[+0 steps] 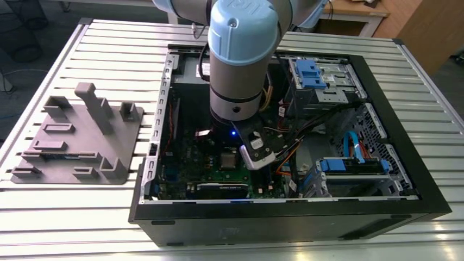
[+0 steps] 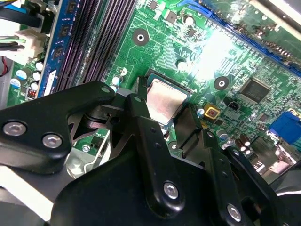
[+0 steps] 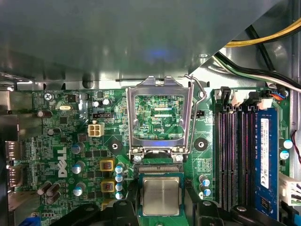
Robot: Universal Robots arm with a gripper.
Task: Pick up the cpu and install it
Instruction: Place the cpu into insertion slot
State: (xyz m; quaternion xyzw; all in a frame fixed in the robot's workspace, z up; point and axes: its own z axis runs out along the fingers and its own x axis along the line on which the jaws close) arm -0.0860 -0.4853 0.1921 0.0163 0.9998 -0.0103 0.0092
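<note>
the cpu [image 3: 161, 195] is the smallest part of the scene, so take the big things first. a slatted metal desk [image 1: 87, 217] carries an open black computer case [image 1: 290, 215] lying on its side. the arm [image 1: 239, 54] reaches down into the case over the green motherboard [image 3: 66, 122].

on the board, the socket's metal load plate [image 3: 160, 84] is flipped open, with its lever [image 3: 200, 89] raised beside it. just past the plate's hinge, a strip of the socket [image 3: 159, 168] shows. directly over the socket is the chip, silver top up, and the pincer [image 2: 163, 113] seems to pinch it by two opposite edges, a black finger [image 2: 141, 127] tight against one side. i cannot tell whether the chip is seated or hanging just above the socket.

the risks, as i judge them:
- if the chip comes down rotated or tilted, its corner could ride on the socket frame and bend the contacts.
- pressing down while it is offset would do the same damage.
- the fingers sit close to the socket walls, so spreading them could nudge the chip out of square.
- the raised plate is near, and a sideways drift could catch on it.
</note>
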